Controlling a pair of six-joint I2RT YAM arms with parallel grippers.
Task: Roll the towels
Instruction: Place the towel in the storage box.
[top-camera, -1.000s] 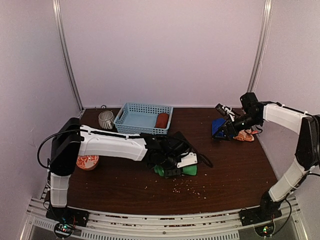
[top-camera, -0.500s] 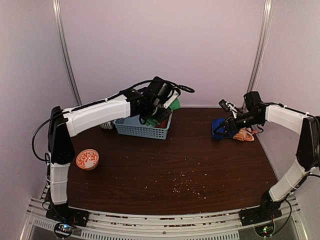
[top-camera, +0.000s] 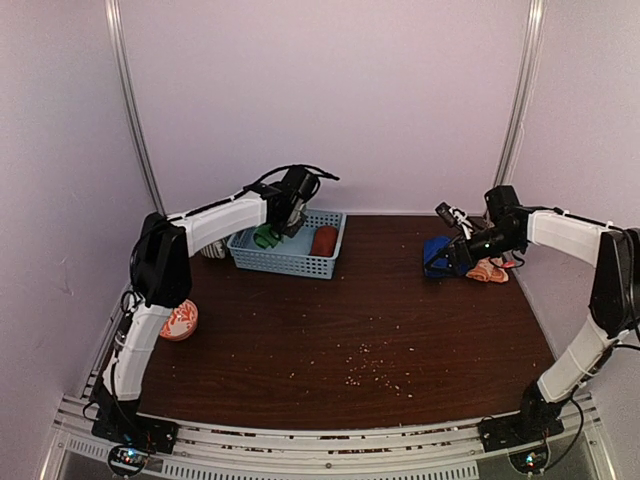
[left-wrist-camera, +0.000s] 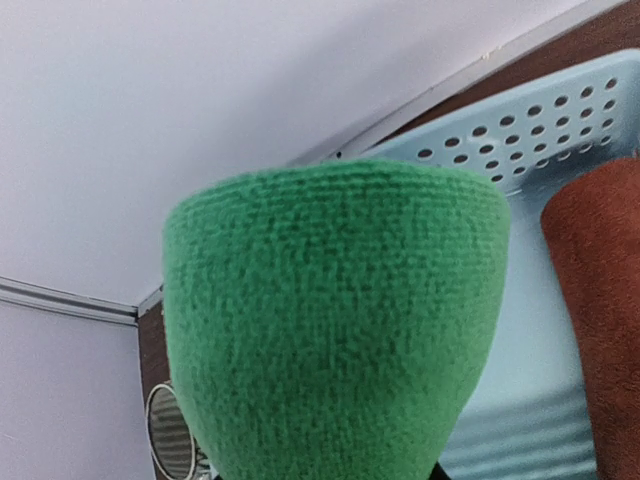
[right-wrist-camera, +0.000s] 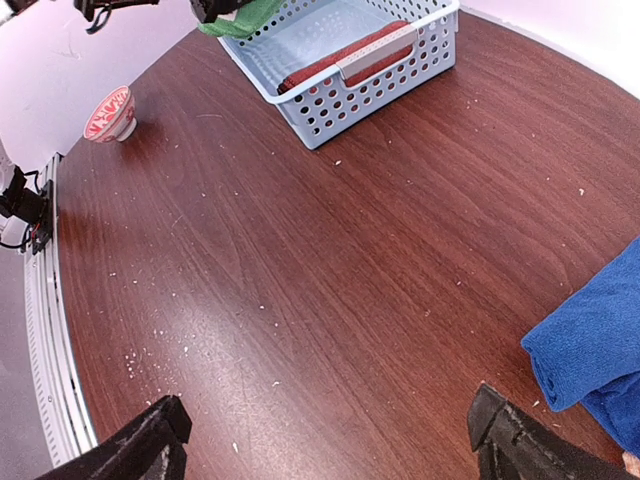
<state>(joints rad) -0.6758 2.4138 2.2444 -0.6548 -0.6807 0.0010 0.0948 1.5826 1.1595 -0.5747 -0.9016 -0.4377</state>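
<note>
Green roll moved from mid-table to the basket, release pending.

The left gripper (top-camera: 270, 232) is part-closed on the bright green rolled terry towel (left-wrist-camera: 335, 330), holding it low over the left end of the light blue plastic lattice basket (top-camera: 290, 263) at upper centre-left, beside the rust-red rolled towel (top-camera: 324, 241) lying inside. A second earlier the green roll sits on the table at lower centre; half a second earlier it hangs high above the basket. The right gripper (right-wrist-camera: 328, 412) is spread wide and empty, hardly shifted, just beside the blue folded towel (right-wrist-camera: 592, 350) at the right. That towel and the orange white-patterned towel (top-camera: 491, 271) look, in my judgement, still to be rolled.
</note>
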